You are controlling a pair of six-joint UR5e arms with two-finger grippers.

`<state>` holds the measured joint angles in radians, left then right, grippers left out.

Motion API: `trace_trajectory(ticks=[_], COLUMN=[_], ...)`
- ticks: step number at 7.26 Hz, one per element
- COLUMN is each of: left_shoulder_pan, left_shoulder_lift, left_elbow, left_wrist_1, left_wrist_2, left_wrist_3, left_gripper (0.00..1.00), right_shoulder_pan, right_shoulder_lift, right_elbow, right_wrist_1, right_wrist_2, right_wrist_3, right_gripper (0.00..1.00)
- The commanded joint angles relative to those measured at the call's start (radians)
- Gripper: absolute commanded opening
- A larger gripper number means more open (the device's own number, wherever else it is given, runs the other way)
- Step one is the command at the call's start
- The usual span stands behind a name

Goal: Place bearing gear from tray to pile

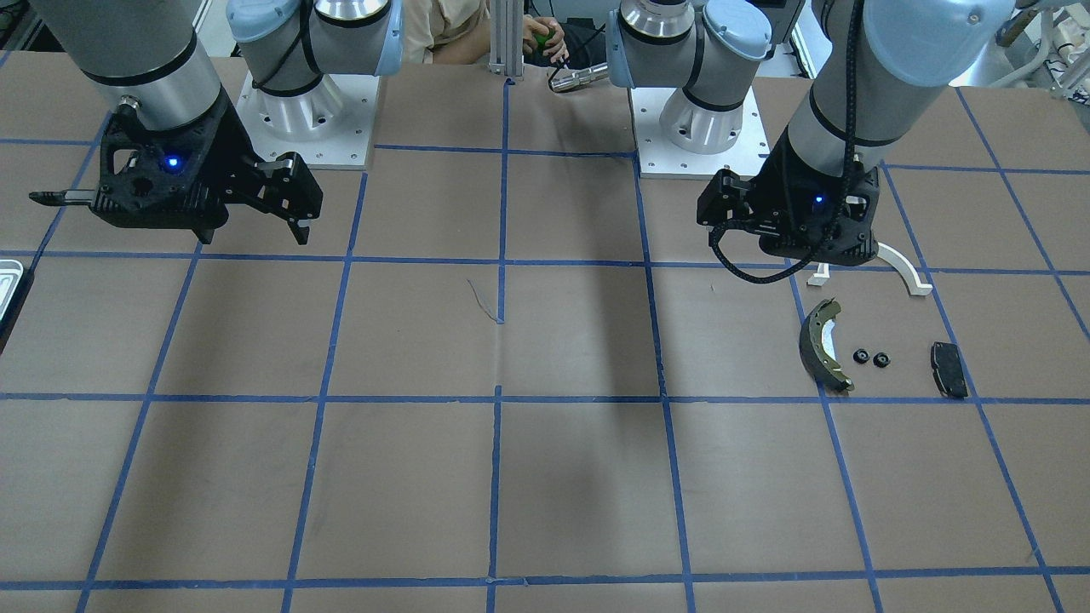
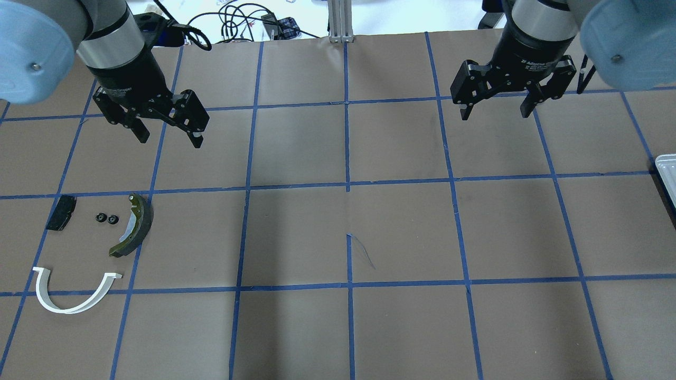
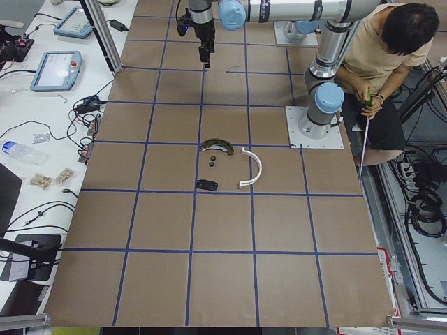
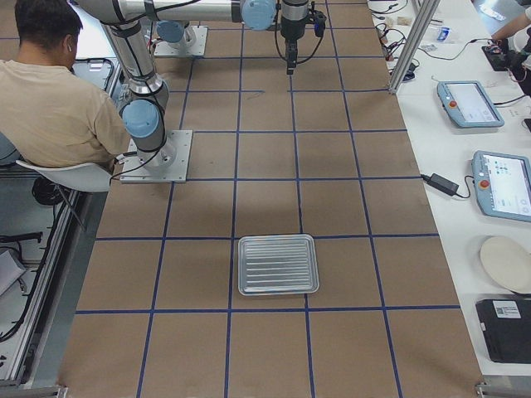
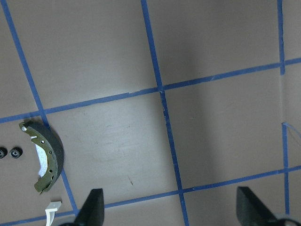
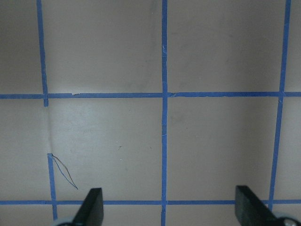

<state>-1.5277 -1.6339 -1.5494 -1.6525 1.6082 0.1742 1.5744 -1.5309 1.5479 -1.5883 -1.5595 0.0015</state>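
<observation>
Both tools are hanging over the surface (image 2: 401, 227), well apart from each other. The left tool (image 2: 170, 138) is wide open and is holding nothing. The right tool (image 2: 496, 113) is wide open too, with nothing in it.

Two little black bearing gears (image 2: 112, 218) are lying side by side in the pile. They are sitting between the olive brake shoe (image 2: 134, 227) and the black pad (image 2: 60, 212), with the white arch (image 2: 66, 311) near them.

The tray (image 4: 278, 265) is sitting far off at the robot's right end, and nothing is showing inside it.

So I am thinking the carrying step is done. The next move is probably not calling for a grab at all, only for checking that the tray is bare and holding both tools up, away from the pile.
</observation>
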Motion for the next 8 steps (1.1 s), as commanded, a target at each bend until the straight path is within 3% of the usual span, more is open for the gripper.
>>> trace_trajectory(ticks=[1, 4, 8], left_shoulder_pan=[0.0, 0.0, 0.0], left_shoulder_lift=[0.034, 0.032, 0.043], left_elbow=[-0.031, -0.031, -0.035], left_wrist_1=[0.005, 0.01, 0.011], left_wrist_2=[-0.002, -0.051, -0.04], left_wrist_3=[-0.039, -0.085, -0.067], left_gripper=[1.0, 1.0, 1.0], right_shoulder_pan=[-0.007, -0.008, -0.008], right_shoulder_lift=[0.0, 0.0, 0.0], right_elbow=[0.001, 0.0, 0.0], right_wrist_1=[0.002, 0.001, 0.001], right_wrist_2=[-0.001, -0.001, -0.002], right_wrist_3=[0.0, -0.002, -0.002], right_gripper=[1.0, 1.0, 1.0])
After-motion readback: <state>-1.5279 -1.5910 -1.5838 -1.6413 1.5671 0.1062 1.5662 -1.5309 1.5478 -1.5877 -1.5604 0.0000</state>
